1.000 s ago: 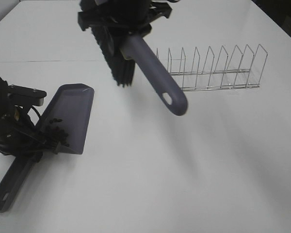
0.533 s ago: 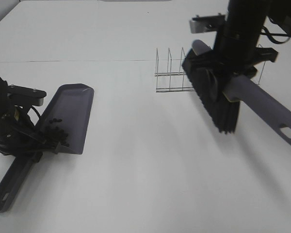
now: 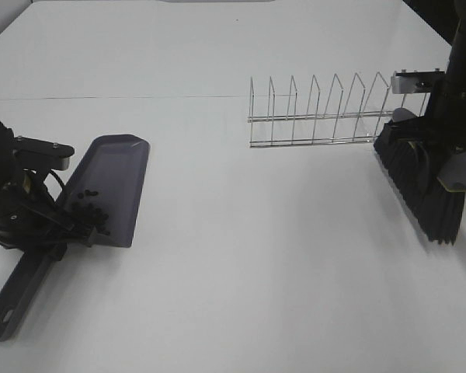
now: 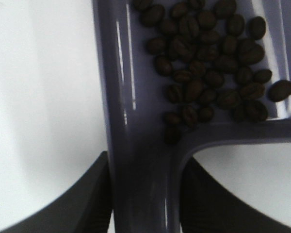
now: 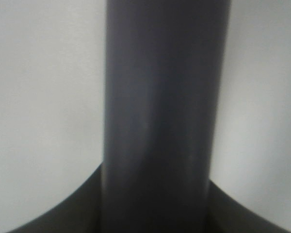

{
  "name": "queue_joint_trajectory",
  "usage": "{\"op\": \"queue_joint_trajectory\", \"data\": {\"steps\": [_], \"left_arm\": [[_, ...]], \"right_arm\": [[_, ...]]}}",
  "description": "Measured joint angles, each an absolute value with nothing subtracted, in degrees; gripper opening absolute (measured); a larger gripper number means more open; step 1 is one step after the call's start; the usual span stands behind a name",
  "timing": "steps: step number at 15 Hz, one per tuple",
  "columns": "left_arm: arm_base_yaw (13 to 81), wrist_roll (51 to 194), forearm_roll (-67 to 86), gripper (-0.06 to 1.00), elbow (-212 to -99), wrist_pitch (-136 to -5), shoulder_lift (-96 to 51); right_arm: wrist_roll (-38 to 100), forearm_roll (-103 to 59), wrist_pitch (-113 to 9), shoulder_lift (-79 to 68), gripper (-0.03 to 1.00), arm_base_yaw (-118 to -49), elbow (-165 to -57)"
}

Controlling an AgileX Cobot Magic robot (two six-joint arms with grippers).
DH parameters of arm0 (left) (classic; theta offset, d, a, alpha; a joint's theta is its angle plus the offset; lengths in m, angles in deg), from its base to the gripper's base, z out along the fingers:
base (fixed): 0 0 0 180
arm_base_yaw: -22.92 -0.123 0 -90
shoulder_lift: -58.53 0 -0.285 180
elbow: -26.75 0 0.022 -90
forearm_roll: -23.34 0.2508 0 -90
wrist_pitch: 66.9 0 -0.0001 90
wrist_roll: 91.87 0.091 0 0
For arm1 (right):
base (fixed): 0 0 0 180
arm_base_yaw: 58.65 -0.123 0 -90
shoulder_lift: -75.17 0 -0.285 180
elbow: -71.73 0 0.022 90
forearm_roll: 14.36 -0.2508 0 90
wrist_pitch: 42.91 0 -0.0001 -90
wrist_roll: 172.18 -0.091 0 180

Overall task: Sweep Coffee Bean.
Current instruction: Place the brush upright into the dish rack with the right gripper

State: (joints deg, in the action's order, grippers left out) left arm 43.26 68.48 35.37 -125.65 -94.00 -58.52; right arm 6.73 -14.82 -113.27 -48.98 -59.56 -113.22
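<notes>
No writing, label, brand or number can be read in any view. Every surface in sight is plain and unmarked.

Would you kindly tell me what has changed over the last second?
The right gripper, clamped on the brush, swung it from the far middle of the table rightward past the wire rack to the right edge. The left gripper, dustpan and coffee beans stayed put.

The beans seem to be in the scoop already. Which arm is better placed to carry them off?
Left. The left gripper is shut on the handle of the dustpan, with the coffee beans lying in the pan near it. The right gripper is far across the table, shut on the brush.
</notes>
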Motion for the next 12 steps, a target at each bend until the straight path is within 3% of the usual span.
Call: {"op": "queue_joint_trajectory", "data": {"steps": [12], "left_arm": [[43.3, 68.5, 35.4, 0.33, -125.6, -94.3, -58.5]], "right_arm": [[8.5, -11.6, -113.4, -62.8, 0.28, -57.6, -132.1]]}}
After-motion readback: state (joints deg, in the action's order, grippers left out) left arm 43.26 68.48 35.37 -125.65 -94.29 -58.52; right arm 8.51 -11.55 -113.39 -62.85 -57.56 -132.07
